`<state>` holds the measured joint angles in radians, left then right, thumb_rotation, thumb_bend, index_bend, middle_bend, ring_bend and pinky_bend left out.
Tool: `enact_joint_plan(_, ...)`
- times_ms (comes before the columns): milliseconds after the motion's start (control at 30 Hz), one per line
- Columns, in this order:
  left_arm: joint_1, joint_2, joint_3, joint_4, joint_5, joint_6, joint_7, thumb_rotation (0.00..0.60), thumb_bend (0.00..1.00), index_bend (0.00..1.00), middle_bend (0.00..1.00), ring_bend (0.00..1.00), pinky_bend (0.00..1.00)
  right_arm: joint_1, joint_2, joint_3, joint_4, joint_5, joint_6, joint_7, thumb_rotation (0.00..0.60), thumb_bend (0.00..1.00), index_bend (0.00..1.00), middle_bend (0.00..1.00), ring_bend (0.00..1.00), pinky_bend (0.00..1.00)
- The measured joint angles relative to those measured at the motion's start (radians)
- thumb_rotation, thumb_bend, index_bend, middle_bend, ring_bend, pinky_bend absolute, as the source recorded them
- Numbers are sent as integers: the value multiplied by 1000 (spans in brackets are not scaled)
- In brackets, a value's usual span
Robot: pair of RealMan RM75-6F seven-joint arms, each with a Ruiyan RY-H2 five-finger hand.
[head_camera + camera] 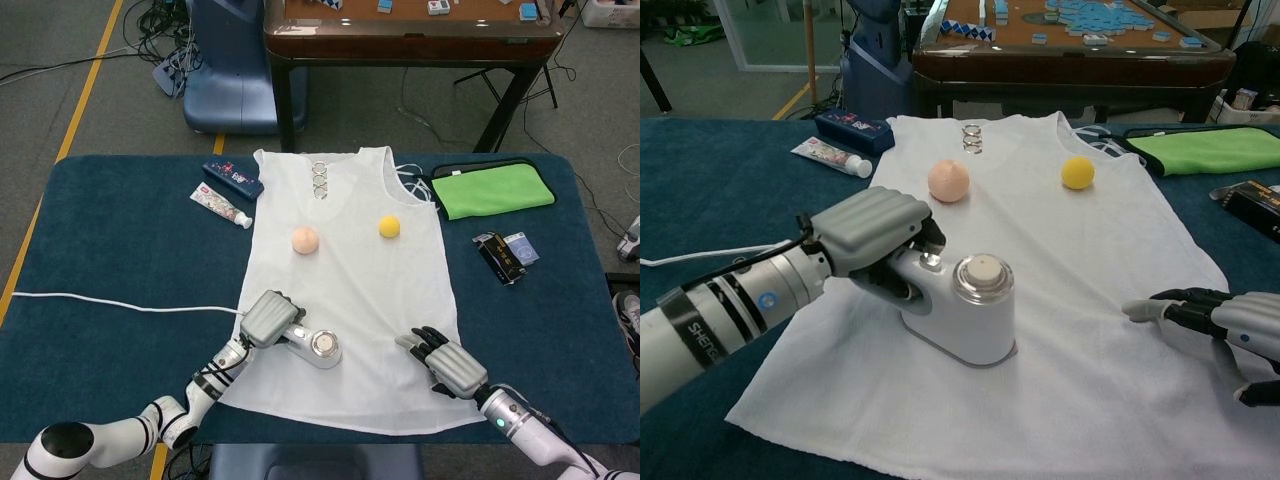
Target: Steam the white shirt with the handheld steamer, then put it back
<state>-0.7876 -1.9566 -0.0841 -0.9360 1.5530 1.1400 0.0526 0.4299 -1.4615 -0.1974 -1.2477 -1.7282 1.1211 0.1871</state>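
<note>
The white sleeveless shirt [350,290] [1040,260] lies flat on the dark blue table. The white handheld steamer [318,347] [965,310] stands on the shirt's lower left part. My left hand [268,318] [872,240] grips the steamer's handle. My right hand [447,362] [1225,325] rests on the shirt's lower right part with its fingers spread and nothing in it. A peach ball [305,239] [948,181] and a yellow ball [389,227] [1077,172] sit on the shirt's upper half.
A green cloth [492,189] [1210,150] lies at the back right. A dark packet [502,253] is right of the shirt. A tube [222,207] [832,157] and a blue box [233,179] [853,130] lie left of the collar. A white cord [110,300] crosses the table's left.
</note>
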Motion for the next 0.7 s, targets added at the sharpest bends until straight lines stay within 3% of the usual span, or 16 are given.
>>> enact_joint_plan(700,-11,-2,-36,212,-29,-2,-94,600,205,832,800,693,662,6,2,8,-17,4,-11,-9,600,1000,0,118,7,0)
